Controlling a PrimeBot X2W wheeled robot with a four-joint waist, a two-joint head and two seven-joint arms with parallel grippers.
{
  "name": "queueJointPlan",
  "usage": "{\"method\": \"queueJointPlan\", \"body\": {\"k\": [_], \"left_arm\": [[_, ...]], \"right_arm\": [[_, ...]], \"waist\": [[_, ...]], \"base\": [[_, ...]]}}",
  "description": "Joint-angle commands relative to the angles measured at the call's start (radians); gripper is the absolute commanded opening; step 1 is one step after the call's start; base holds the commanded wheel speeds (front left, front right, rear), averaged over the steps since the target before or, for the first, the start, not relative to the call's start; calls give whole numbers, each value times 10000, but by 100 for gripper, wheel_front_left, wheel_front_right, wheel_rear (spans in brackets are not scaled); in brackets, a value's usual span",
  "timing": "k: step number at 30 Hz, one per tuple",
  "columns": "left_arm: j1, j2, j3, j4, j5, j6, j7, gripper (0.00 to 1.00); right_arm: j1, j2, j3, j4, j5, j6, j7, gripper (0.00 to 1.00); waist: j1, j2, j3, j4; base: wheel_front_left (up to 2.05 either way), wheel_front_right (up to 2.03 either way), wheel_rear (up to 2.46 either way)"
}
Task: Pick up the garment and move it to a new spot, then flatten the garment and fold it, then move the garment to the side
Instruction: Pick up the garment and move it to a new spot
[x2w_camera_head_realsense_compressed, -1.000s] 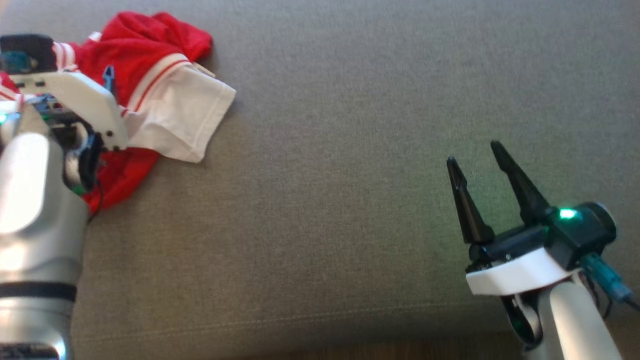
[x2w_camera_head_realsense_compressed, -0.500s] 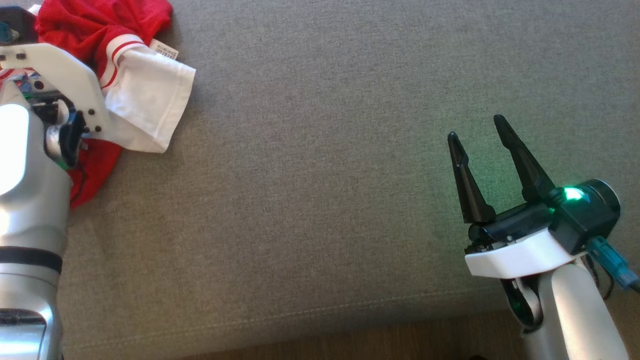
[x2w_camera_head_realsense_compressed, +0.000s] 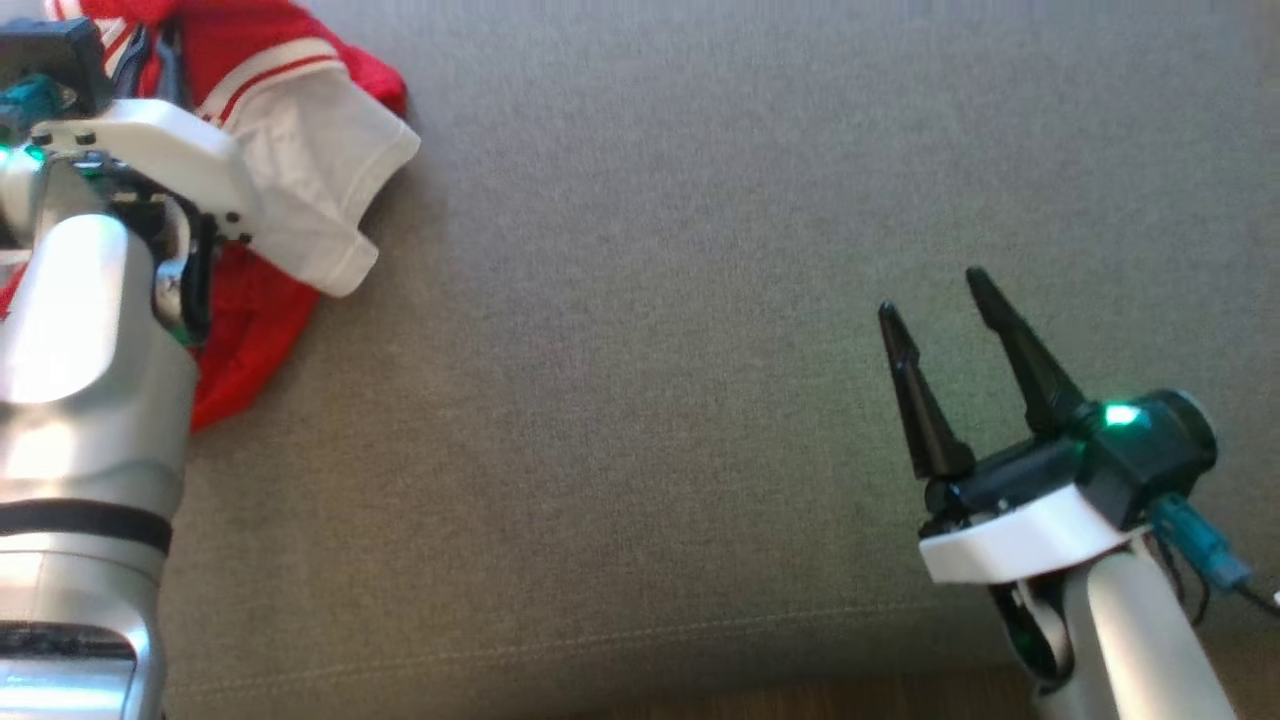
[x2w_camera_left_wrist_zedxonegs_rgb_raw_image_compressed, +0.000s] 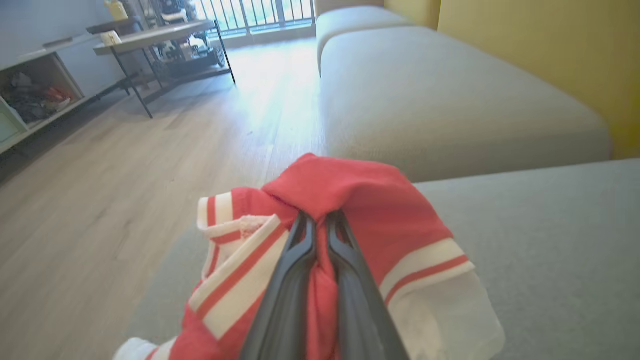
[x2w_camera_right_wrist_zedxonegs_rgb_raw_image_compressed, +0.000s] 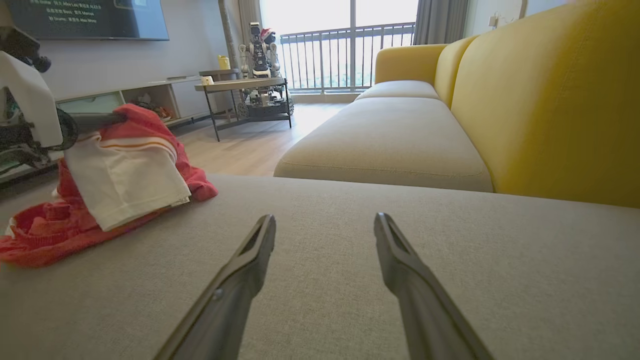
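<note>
Left gripper (x2w_camera_left_wrist_zedxonegs_rgb_raw_image_compressed: 320, 217) pinching garment (x2w_camera_left_wrist_zedxonegs_rgb_raw_image_compressed: 385, 200), jaws narrow on red fold, at sofa seat's (x2w_camera_head_realsense_compressed: 650, 300) left edge. Right gripper (x2w_camera_head_realsense_compressed: 928, 293) hovering well apart, jaws wide, garment lying to its left.

You're looking at a crumpled red garment (x2w_camera_head_realsense_compressed: 300, 160) with white sleeves and red-and-white striped trim. Most of it lies bunched on the grey sofa cushion (x2w_camera_head_realsense_compressed: 700, 300) near its left end. One red fold at the top is pinched in the closed left claw (x2w_camera_left_wrist_zedxonegs_rgb_raw_image_compressed: 320, 217), raised above the heap.
</note>
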Motion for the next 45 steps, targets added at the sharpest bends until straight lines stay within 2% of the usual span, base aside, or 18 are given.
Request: {"method": "queueJointPlan", "body": {"k": [1,5,12,19,25,29,34,36,39,45], "left_arm": [[-179,374,226,-417,52,51,-197,0],[-95,271,87,-1238,38,-172,-871,0],[-47,138,-154,-2835,-108,-538,-824,0],[16,-114,-412,-4218,-315,-641,-147,0],[-19,-436,-610,-4740,-455,-566,224,0],[121,-723,-883,-4516,-280,-296,212,0],[596,-1114,-1343,-3392,-121,-207,-138,0],[756,-1210,-1589,-2766,41,-190,-344,0],[930,-1354,-1927,-1777,157,-461,-845,0],[1001,-1716,-1968,-454,-66,-695,-1261,0]], "right_arm": [[128,-31,268,-275,-36,69,-90,100],[566,-31,373,-190,-12,69,-90,100],[1013,-31,545,-197,53,69,-90,100],[1065,-31,634,-273,198,69,-90,100],[965,-31,676,-320,350,69,-90,100],[821,-31,672,-428,520,69,-90,100],[664,-31,748,-527,742,69,-90,100],[597,-31,780,-575,812,69,-90,100],[513,-31,834,-612,880,69,-90,100],[386,-31,975,-551,893,69,-90,100]], "waist": [[0,0,-461,119],[0,0,-1435,107],[0,0,-2438,-402],[0,0,-2709,-1622],[0,0,-2494,-2889],[0,0,-2086,-3617],[0,0,-1487,-4170],[0,0,-1247,-4248],[0,0,-941,-4233],[0,0,-724,-3931]], "base": [[0,0,0],[0,0,0],[0,0,0],[0,0,0],[0,0,0],[0,0,0],[0,0,0],[0,0,0],[0,0,0],[0,0,0]]}}
